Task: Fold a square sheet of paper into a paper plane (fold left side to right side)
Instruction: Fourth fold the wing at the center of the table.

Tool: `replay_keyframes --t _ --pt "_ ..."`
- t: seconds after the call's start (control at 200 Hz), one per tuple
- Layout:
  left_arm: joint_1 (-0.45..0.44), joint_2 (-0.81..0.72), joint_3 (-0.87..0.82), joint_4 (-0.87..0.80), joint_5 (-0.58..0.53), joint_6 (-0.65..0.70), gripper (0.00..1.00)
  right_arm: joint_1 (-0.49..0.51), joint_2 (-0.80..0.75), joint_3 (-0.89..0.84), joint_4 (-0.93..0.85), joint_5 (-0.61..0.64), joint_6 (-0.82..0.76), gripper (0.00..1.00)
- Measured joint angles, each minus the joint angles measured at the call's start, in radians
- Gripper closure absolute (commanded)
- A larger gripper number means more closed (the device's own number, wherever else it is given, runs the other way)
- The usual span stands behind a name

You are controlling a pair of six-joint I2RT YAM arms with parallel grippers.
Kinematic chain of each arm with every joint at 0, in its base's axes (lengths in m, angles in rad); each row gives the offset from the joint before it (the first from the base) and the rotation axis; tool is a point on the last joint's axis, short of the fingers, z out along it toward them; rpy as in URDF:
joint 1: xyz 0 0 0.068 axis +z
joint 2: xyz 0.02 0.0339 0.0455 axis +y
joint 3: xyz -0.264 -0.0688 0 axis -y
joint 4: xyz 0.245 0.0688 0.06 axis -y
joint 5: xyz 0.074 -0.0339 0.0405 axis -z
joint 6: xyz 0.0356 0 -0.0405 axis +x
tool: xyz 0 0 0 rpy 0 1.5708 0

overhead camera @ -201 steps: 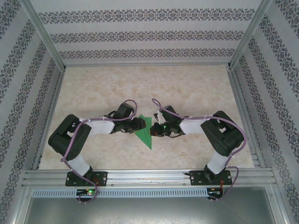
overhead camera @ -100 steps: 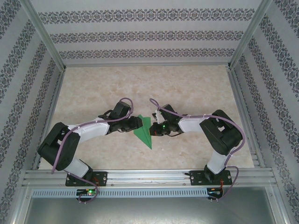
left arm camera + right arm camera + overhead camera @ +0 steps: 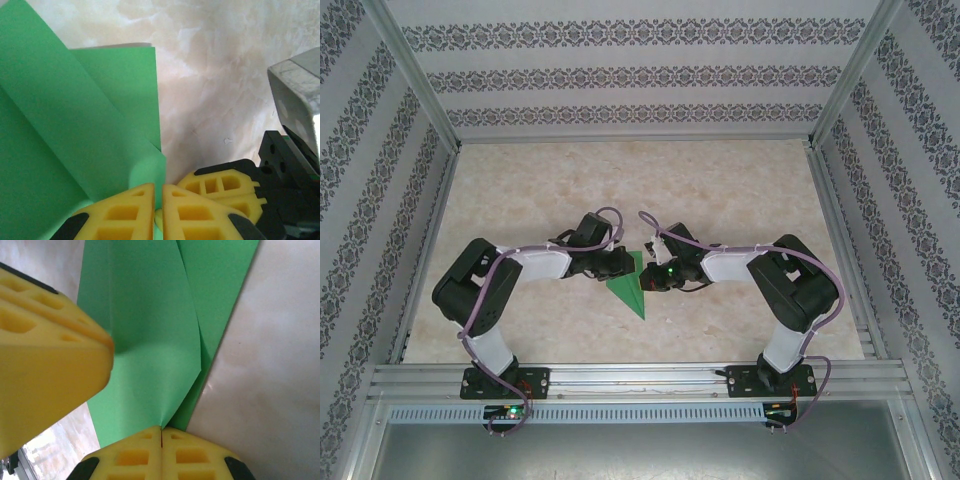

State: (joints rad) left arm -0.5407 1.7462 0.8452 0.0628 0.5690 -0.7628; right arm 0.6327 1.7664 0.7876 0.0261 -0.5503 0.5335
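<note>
Green paper plane (image 3: 628, 290) lies between both grippers, long axis far-to-near, nose toward the near side; left gripper (image 3: 158, 190) closed on its left edge, right gripper (image 3: 161, 431) pinching a raised flap from the right

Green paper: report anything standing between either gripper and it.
Nothing visible stands between them. The right gripper is shut on a fold of the green paper, and the left gripper is shut on its other side.

Bright, even, diffuse light without glare. Soft shadows fall on the paper (image 3: 30, 165) beside the jaws; the nearest jaws look blurred.
</note>
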Motion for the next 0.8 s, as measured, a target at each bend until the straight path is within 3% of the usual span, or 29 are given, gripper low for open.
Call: replay_keyframes --t 0.799 --pt "0.025 0.062 -0.030 0.097 0.004 0.003 0.89 0.000 0.001 0.006 -0.011 0.000 -0.011 1.00"
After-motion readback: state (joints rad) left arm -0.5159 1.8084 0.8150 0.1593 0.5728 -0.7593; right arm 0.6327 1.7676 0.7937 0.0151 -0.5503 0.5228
